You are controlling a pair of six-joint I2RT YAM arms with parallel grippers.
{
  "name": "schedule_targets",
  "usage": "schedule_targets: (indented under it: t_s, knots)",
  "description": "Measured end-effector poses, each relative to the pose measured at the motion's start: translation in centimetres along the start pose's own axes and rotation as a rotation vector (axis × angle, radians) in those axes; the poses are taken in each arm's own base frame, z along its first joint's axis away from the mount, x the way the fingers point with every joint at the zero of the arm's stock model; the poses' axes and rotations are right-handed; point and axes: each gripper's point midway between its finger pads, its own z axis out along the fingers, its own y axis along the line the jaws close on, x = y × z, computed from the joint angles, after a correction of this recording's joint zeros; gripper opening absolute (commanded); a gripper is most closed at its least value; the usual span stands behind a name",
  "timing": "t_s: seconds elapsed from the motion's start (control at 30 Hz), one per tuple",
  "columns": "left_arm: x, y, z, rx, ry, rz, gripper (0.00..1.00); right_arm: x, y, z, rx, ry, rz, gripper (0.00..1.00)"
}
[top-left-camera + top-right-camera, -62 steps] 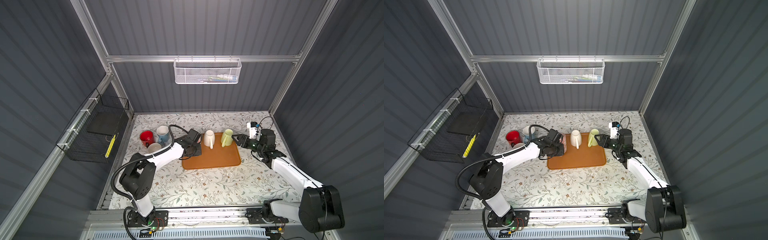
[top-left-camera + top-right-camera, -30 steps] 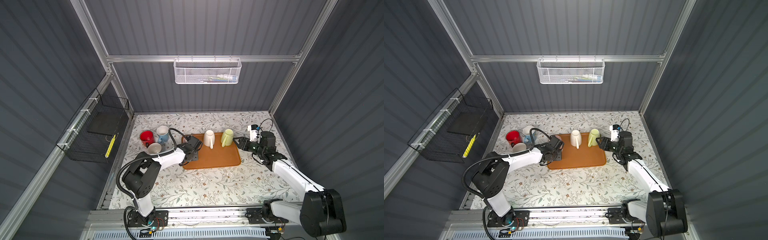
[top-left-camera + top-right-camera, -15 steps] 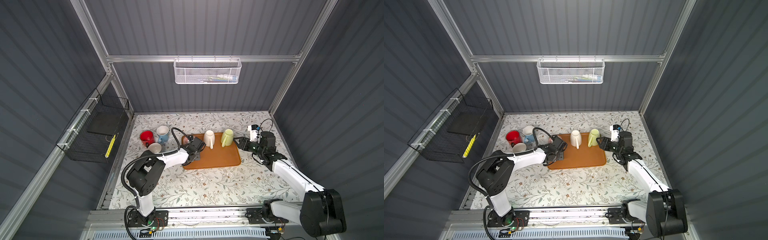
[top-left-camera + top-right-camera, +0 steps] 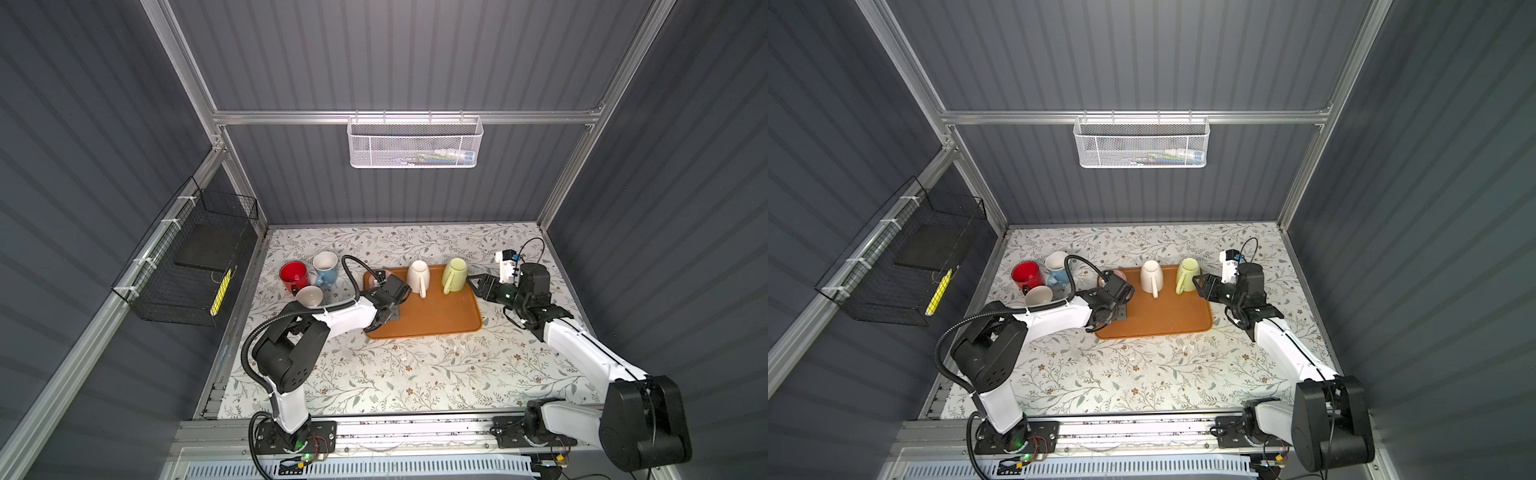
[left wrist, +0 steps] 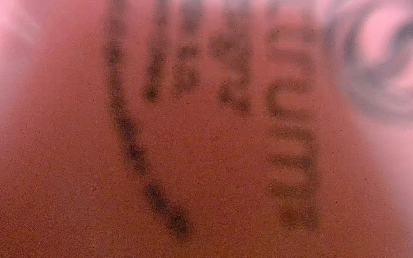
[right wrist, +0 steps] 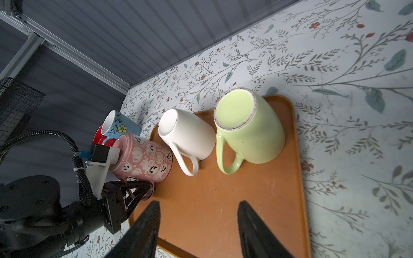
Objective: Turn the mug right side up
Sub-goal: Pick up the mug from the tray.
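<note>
Here's the left gripper [image 6: 148,189] at the far-left corner of the orange tray [image 4: 436,320], right against the pink mug [image 6: 143,160]. The mug with its ghost-and-pumpkin print stands mouth down on the tray, base up, handle turned to the near side. In the right wrist view the two black fingers [image 6: 136,186] come together on that handle, pinching it. The left wrist view gives nothing but a pink blur with dark marks, so the camera is hard up against the mug wall.

Along the far edge of the tray, the white mug [image 4: 417,272] sits in the middle and the green mug [image 4: 455,274] to its right. Both are mouth down, handles pointing near, close together but apart.

The right gripper [image 6: 201,223] hovers at the tray's right edge, just beside the green mug and not touching it. Its fingers are partly open with only bare tray between them.

Off the tray to the left, on the floral table [image 4: 395,374], three mugs stand mouth up in a tight cluster. The red mug [image 4: 294,274] is on the left, the blue mug [image 4: 325,266] on the far side, and the cream mug [image 4: 309,296] nearest.
</note>
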Motion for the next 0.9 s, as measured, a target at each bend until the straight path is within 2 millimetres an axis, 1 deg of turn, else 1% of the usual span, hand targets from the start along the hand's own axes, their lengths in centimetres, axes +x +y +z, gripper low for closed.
schedule_targets:
  t_s: [0.17,0.27,0.37,0.53,0.6,0.67,0.77,0.9]
  knots:
    - [0.6,-0.3,-0.9,0.048,0.022,0.065,0.00,0.4,0.2,0.3,-0.021,0.021,0.006,0.58]
    - [0.8,-0.4,-2.0,0.114,0.039,0.099,0.00,0.9,0.3,0.7,-0.046,0.045,0.018,0.58]
    - [0.7,-0.6,-3.3,0.221,0.058,0.098,0.00,1.1,0.8,1.1,-0.085,0.057,0.025,0.58]
    - [-0.5,0.5,-4.9,0.350,0.071,0.044,0.00,1.1,2.1,1.3,-0.172,0.072,0.035,0.58]
    - [-1.4,0.7,-5.4,0.386,0.052,0.029,0.00,1.1,2.7,1.4,-0.210,0.076,0.037,0.58]
    - [-2.0,0.3,-6.0,0.425,0.041,0.029,0.00,1.1,3.0,1.6,-0.239,0.082,0.044,0.58]
    - [-2.3,-0.7,-6.5,0.486,0.035,0.039,0.00,1.1,3.4,1.9,-0.276,0.088,0.060,0.57]
    - [-2.5,-1.9,-7.2,0.559,0.033,0.044,0.00,1.9,3.8,2.0,-0.331,0.102,0.078,0.58]
